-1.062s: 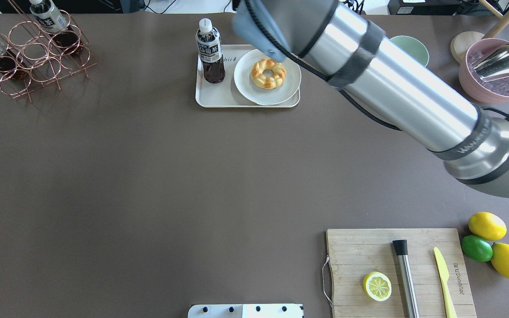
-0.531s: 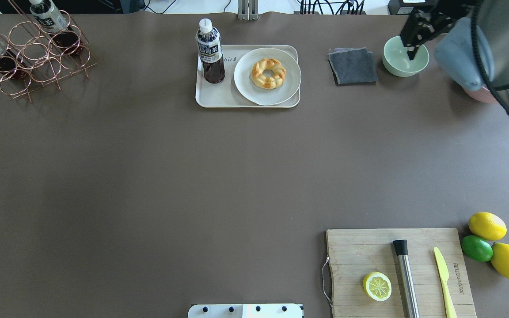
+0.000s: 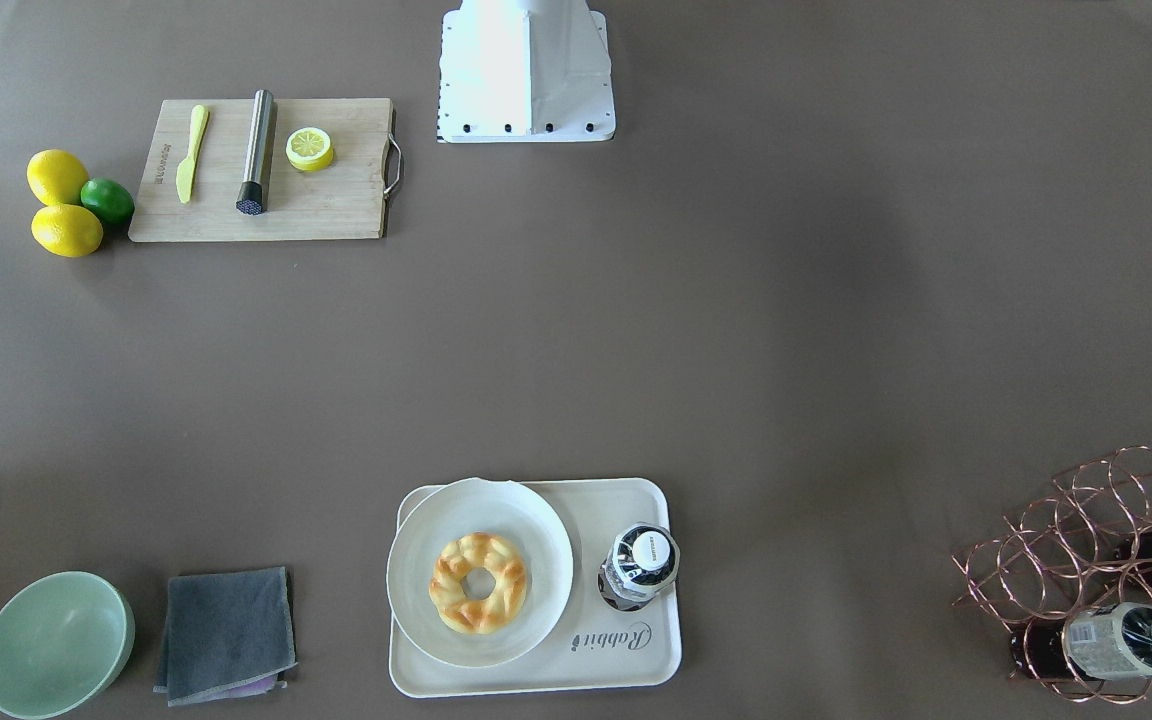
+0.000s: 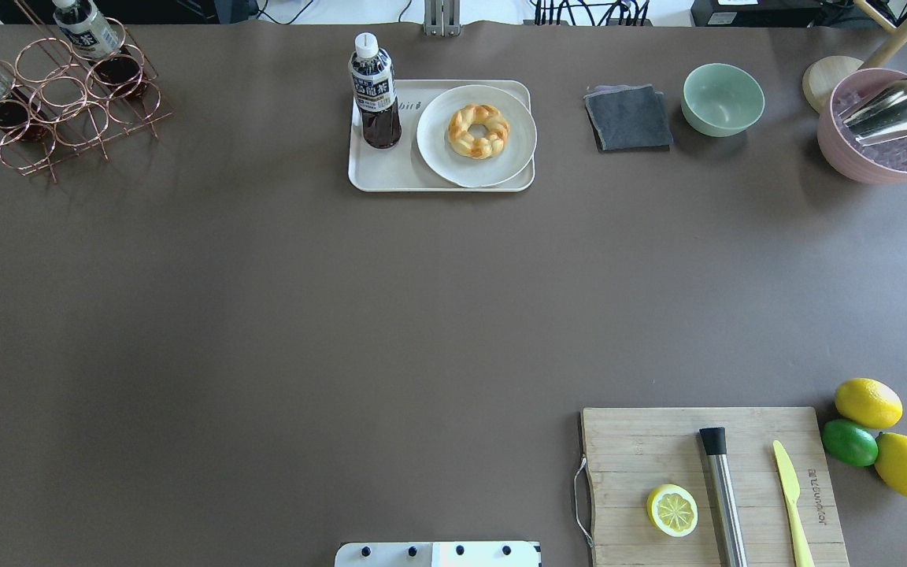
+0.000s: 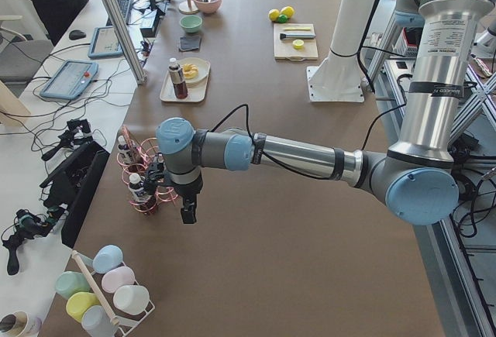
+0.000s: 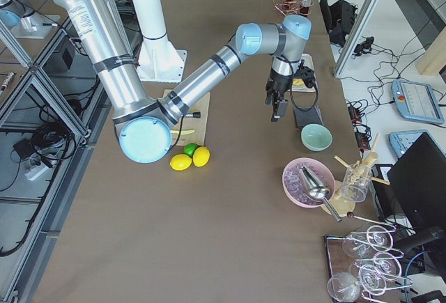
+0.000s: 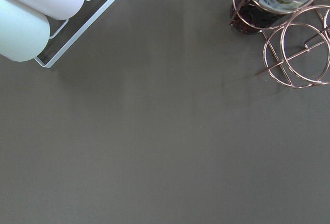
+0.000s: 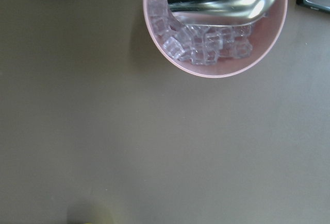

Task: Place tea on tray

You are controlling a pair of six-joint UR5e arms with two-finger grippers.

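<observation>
The tea [image 4: 375,90] stands upright on the left part of the cream-white tray [image 4: 390,172], next to the round plate. It also shows in the front-facing view [image 3: 639,565] on the tray [image 3: 636,655]. Neither gripper shows in the overhead or front-facing view. My left gripper [image 5: 188,213] hangs over the table beside the copper rack, seen only in the exterior left view. My right gripper [image 6: 277,111] hangs over the table near the grey cloth, seen only in the exterior right view. I cannot tell whether either is open or shut.
A plate with a doughnut [image 4: 477,132] shares the tray. A copper rack [image 4: 52,94] at far left holds two more bottles. A grey cloth [image 4: 628,118], green bowl [image 4: 723,98] and pink ice bowl [image 4: 886,134] lie at the back right. A cutting board [image 4: 713,480] is front right.
My right arm has swung to the right and out of the overhead view. The tea and the tray have not moved.
</observation>
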